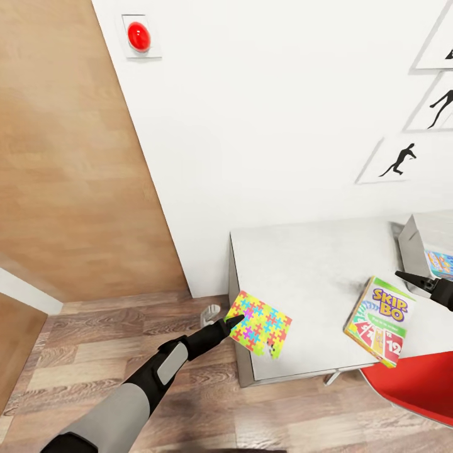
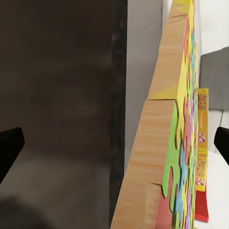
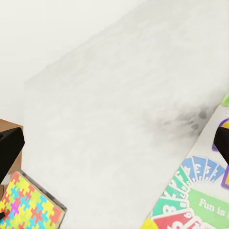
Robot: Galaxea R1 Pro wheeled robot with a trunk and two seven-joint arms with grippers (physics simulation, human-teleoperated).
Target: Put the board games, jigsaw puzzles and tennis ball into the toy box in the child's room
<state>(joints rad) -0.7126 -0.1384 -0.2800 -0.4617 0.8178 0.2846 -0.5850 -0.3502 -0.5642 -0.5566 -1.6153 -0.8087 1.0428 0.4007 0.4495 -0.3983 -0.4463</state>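
Note:
A colourful jigsaw puzzle [image 1: 261, 325] lies at the table's [image 1: 314, 264] front left corner, partly overhanging the edge. My left gripper [image 1: 236, 321] is at the puzzle's left edge. In the left wrist view it [image 2: 114, 145] is open, with the puzzle's wooden edge [image 2: 157, 143] between its fingers, not clamped. The Skip-Bo board game [image 1: 379, 319] lies on the table further right. Just above that game, my right gripper [image 1: 416, 281] hovers open [image 3: 114, 143] over the table top. The grey toy box [image 1: 412, 248] stands at the right edge with a blue box [image 1: 440, 263] inside.
A red chair [image 1: 412, 385] sits below the table's front right. White wall [image 1: 264, 126] with black figure pictures [image 1: 397, 160] is behind the table, and a red button [image 1: 138, 36] is up left. Wood-plank floor [image 1: 94, 340] and a wooden door [image 1: 69, 170] lie to the left.

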